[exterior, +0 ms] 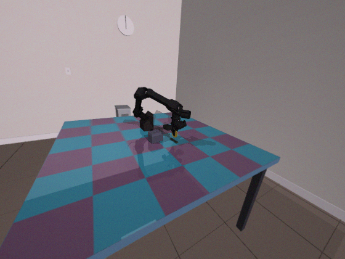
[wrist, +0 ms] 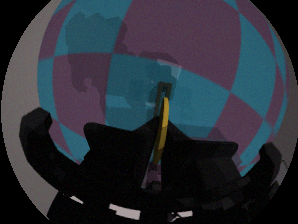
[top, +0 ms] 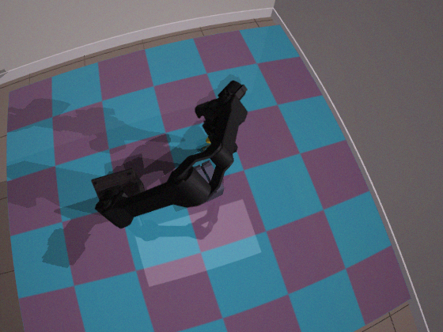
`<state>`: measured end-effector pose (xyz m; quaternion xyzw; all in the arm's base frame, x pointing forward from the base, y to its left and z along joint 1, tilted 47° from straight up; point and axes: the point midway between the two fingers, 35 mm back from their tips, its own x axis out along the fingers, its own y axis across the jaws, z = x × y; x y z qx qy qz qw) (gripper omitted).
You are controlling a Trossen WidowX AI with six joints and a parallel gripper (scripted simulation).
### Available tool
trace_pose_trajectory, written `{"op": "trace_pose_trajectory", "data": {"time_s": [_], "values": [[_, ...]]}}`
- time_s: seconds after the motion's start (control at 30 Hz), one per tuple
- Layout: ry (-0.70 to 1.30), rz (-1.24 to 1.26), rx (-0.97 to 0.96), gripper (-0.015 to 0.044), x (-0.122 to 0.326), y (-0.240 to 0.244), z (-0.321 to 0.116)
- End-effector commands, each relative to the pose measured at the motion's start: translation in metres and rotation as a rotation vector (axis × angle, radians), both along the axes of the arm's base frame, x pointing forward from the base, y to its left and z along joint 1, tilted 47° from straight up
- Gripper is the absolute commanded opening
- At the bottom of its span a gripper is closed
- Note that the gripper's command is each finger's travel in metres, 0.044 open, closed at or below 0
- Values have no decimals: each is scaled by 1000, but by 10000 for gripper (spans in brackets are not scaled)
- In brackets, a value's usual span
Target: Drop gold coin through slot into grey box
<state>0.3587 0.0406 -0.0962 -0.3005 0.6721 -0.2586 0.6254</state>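
The gold coin (top: 208, 141) (exterior: 175, 134) (wrist: 162, 131) is upright on edge between the fingers. My gripper (exterior: 175, 131) (wrist: 160, 119) points down and is shut on it. In the exterior view the coin hangs a little above the dark-green holder (exterior: 174, 140) (wrist: 164, 86). The holder lies on the table, its narrow recess showing beyond the coin in the wrist view. The closed grey box (top: 217, 192) (exterior: 155, 137) stands beside the holder, towards the arm's base. Part of its lid and dark slot shows through the arm in the top view; the arm hides the rest.
The arm's dark base (top: 115, 182) (exterior: 146, 123) stands behind the box. The upper arm and elbow pass over the box in the top view. The table (top: 293, 190) (exterior: 123, 216) has a blue and purple checkered top.
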Motion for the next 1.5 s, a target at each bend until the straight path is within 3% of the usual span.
{"op": "trace_pose_trajectory", "data": {"time_s": [0.0,0.8,1.47], "values": [[-12,-1,10,0,3,10,8],[-15,-6,9,0,1,45,44],[-492,-460,-14,0,0,48,41]]}}
